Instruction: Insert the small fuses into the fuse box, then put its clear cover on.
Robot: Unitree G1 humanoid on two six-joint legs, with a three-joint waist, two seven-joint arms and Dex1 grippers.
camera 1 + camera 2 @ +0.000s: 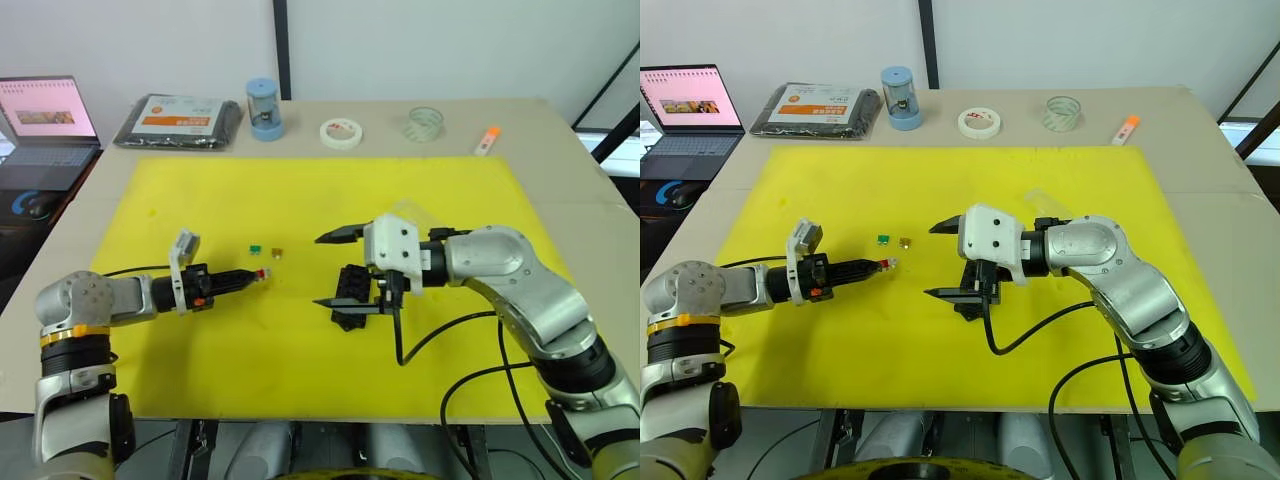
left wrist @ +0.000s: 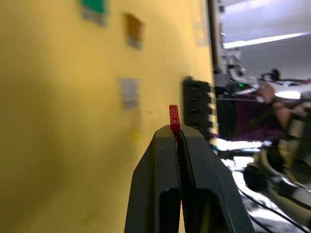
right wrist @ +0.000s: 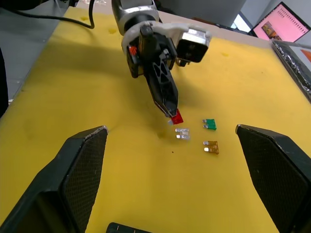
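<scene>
My left gripper (image 1: 256, 275) is shut on a red fuse (image 1: 264, 272), held just above the yellow mat (image 1: 300, 370) left of centre. A green fuse (image 1: 255, 246), a brown fuse (image 1: 277, 251) and a clear-grey fuse (image 3: 182, 134) lie on the mat close to its tip. The black fuse box (image 1: 352, 290) sits at mid-mat, slots showing in the left wrist view (image 2: 199, 107). My right gripper (image 1: 330, 270) is open above the box, one finger on each side, partly hiding it. A faint clear cover (image 1: 1043, 197) lies just beyond the right gripper.
Along the table's far edge stand a black packet with an orange label (image 1: 180, 120), a blue cylinder (image 1: 264, 108), a white tape roll (image 1: 341, 132), a clear tape roll (image 1: 425, 123) and an orange marker (image 1: 487, 140). A laptop (image 1: 45, 120) sits at far left.
</scene>
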